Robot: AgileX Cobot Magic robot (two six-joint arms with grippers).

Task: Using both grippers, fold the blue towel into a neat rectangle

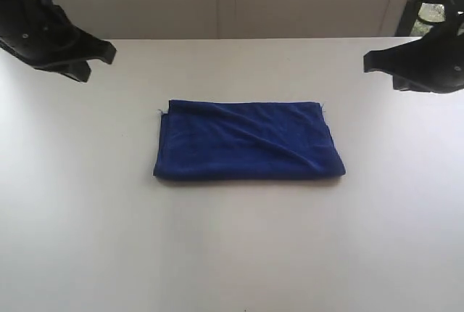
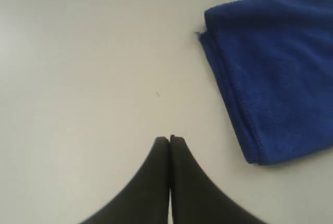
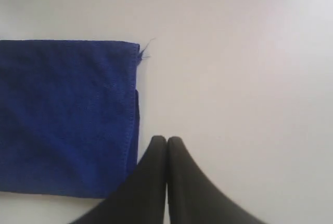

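- blue towel [image 1: 249, 140] folded flat, centre of table [image 1: 239, 254]; cropped in both wrist views
- left gripper [image 2: 169, 139] clenched, empty, clear of towel
- right gripper [image 3: 166, 139] clenched, empty; clear of towel edge

blue towel [image 2: 270, 78] cropped in both wrist views, left tool [image 2: 169, 139] and right tool [image 3: 166, 139] bases cut off

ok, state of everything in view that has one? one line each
Navy-blue fuzzy fabric towel: folded into a rectangle, lying flat on the plain white table, with a diagonal crease across the top; nothing holds it.
Black left gripper: shut, empty, raised to one side of the towel, clear of it.
Black right gripper: shut, empty, raised to the other side, clear of it.
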